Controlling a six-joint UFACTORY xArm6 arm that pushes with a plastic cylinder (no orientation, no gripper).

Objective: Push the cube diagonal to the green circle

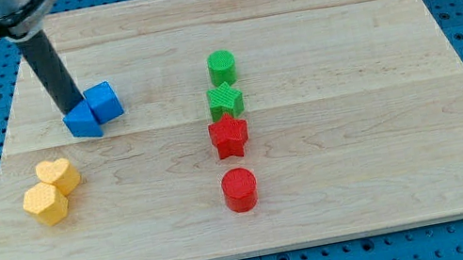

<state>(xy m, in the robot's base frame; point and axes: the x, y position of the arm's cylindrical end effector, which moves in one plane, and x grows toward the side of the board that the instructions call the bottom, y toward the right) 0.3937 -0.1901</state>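
A blue cube sits at the upper left of the wooden board, touching a blue wedge-shaped block on its lower left. My tip rests against the top of the wedge-shaped block, just left of the cube. The green circle stands near the board's middle, well to the cube's right. A green star lies just below the circle.
A red star and a red circle continue the column below the green star. A yellow heart and a yellow hexagon sit at the lower left. The board lies on a blue pegboard.
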